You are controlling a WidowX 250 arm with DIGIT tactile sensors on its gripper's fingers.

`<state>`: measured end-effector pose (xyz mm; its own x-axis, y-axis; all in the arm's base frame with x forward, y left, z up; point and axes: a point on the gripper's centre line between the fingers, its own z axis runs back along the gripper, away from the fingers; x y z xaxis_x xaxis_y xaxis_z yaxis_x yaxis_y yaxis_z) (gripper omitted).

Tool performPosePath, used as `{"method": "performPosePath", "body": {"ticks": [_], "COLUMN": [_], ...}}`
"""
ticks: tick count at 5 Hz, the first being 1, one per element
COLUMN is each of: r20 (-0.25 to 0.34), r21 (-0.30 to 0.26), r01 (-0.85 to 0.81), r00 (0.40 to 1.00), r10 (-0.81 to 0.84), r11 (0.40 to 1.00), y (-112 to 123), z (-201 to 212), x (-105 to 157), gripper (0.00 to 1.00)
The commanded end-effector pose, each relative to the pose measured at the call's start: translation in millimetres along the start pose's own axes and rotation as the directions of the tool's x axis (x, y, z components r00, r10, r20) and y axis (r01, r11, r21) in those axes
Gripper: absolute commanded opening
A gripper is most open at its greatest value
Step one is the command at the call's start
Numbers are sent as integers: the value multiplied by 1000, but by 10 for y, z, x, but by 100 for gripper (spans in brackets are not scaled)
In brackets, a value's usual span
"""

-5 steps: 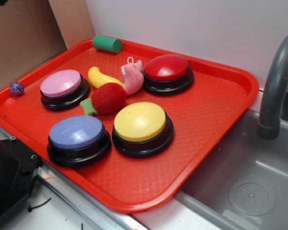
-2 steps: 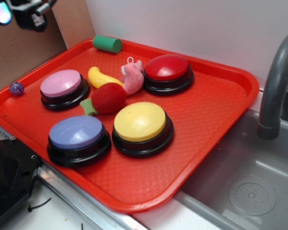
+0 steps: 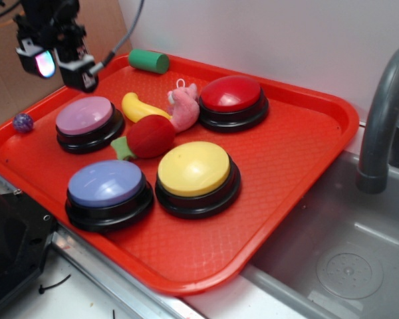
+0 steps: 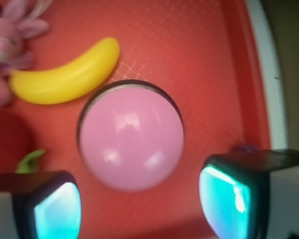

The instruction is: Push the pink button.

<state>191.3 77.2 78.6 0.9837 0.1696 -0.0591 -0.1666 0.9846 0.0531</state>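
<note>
The gripper (image 3: 60, 63) hangs with fingers spread, holding nothing, above the pink button (image 3: 85, 115) at the tray's (image 3: 332, 113) left side. If it descends off-centre, a finger could likely slide off the glossy dome or bump the nearby banana (image 4: 65, 74).

Oblique exterior; wrist straight down, close.

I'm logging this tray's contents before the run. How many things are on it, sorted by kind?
Push buttons: 4 (pink button, lavender-blue, yellow, red)
Toy fruit or vegetables: 2 (banana, red one with green stem)
Plush toys: 1
Green cylinders: 1
Small purple balls: 1
Total: 9
</note>
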Motion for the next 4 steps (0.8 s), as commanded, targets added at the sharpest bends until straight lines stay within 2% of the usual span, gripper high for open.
{"method": "performPosePath", "body": {"ticks": [1, 2, 3, 4], "r20": [49, 38, 34, 35], "r21": [11, 14, 40, 100], "r01": [44, 65, 92, 80], "r00": [998, 997, 995, 996], "r10": [-45, -66, -94, -84], "r11": [999, 998, 995, 992], "y": [158, 92, -47, -138], "z": [-356, -330, -69, 365], "x": [202, 241, 227, 224], "gripper": [100, 100, 100, 100]}}
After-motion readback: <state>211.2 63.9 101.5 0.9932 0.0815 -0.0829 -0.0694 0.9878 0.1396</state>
